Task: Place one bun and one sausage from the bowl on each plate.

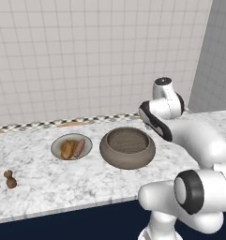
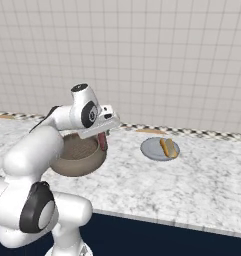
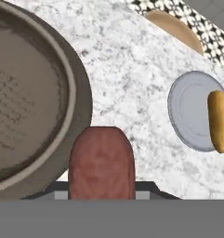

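Hand view: gripper (image 3: 102,193) clamped on a sausage (image 3: 102,160), long axis pointing away from the camera, just past the bowl (image 3: 78,100) rim. Target — bluish-grey plate (image 3: 190,109) with one bun (image 3: 219,121) — lies ahead, right, apart; sausage not yet on it.

From behind the arm we have 2 base views, 1 on its left and 1 on its right, both looking forward and down across the desk (image 1: 48,187) toward the tiled wall. They share the bowl (image 1: 127,148) beside the gripper (image 2: 102,141). Our hand view sits close, looking along the gripper at the bowl's rim and the plate (image 3: 190,111) beyond.
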Controlling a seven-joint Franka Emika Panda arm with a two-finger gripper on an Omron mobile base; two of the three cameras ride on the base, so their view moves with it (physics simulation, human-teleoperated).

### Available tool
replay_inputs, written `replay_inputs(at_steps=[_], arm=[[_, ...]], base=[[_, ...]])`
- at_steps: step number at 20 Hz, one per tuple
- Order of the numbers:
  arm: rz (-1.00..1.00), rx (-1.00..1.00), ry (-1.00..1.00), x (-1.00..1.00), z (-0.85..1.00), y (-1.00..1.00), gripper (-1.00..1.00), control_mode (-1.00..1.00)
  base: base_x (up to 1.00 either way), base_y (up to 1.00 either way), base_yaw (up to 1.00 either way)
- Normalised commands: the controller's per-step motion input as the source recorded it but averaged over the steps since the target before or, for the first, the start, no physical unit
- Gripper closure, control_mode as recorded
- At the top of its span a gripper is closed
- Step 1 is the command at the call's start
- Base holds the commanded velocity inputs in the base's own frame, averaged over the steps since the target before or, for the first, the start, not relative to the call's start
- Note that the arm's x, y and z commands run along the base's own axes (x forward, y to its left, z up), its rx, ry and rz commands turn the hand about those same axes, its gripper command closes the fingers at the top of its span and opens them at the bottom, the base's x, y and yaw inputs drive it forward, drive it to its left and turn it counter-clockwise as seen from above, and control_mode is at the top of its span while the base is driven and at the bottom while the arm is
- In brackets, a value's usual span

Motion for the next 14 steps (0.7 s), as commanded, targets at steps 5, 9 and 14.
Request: replay_inputs(at_steps=[5, 9, 14], arm=[[0.0, 0.0, 0.0, 0.91, 0.13, -0.94, 1.0, -1.0], [0.0, 0.01, 0.0, 0.62, -0.28, -0.78, 1.0, -1.0], [0.0, 0.04, 0.0, 0.44, -0.61, -0.65, 1.0, -1.0]], base=[[0.0, 0.0, 0.0], [0.0, 0.0, 0.0], [0.0, 0.0, 0.0]])
